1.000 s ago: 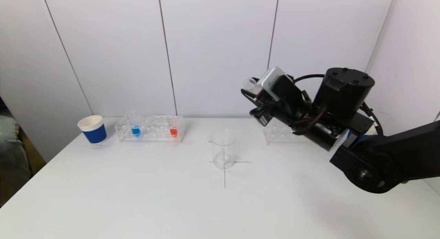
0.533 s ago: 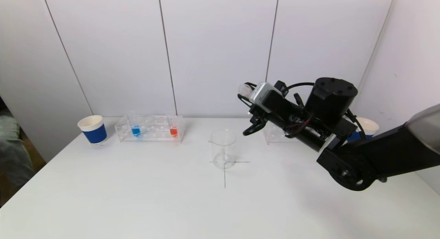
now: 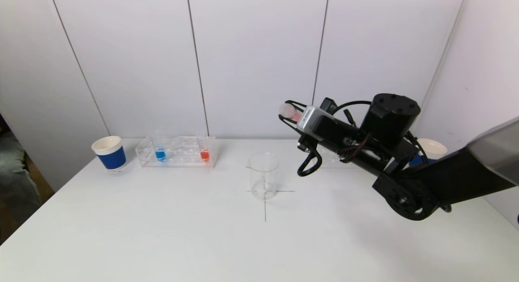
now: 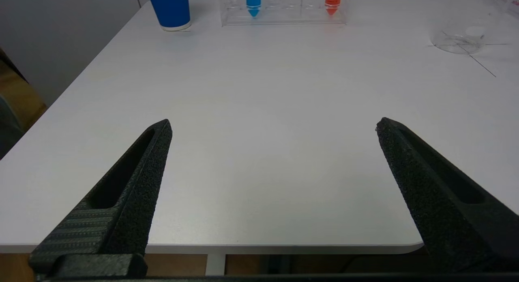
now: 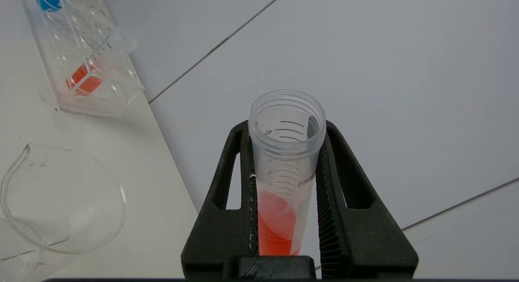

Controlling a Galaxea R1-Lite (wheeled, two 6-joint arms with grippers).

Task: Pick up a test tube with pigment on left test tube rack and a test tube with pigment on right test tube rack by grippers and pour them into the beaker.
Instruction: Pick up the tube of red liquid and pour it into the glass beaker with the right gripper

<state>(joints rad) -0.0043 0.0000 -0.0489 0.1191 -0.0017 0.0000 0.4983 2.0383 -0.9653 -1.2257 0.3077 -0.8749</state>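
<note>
closest to the robot, over the near table edge, the left gripper (image 4: 271,128) hangs with its jaws wide apart and nothing between them. farther in, the beaker (image 3: 263,176) stands on the table's cross mark. above and to its right, the right gripper (image 3: 288,112) is clamped on a test tube (image 3: 289,111) of orange liquid. the tube's long axis leans with its open mouth toward the beaker side (mouth not yet over the rim, as far as i can judge). farthest back, the left rack (image 3: 177,151) holds a blue and an orange tube.
</note>
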